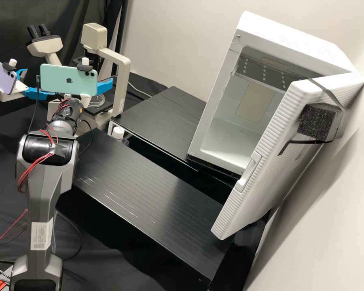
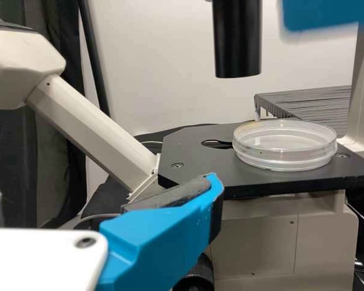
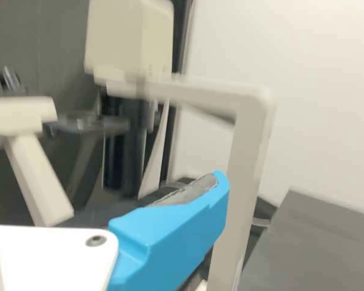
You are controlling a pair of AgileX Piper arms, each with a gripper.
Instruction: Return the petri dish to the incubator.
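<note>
Petri dish point(image 2: 285, 144) sits on microscope stage point(image 2: 197, 159) — light, brittle, likely slick; grip low sides, not lid. Left tool point(image 2: 215, 185) seems open, empty; right tool point(image 1: 72, 88) wide apart — nothing held.

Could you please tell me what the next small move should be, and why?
I would probably ease the open right gripper down towards the petri dish: it lies unheld on the microscope stage, a blue finger hangs higher in the left wrist view, and the incubator stands open.
</note>
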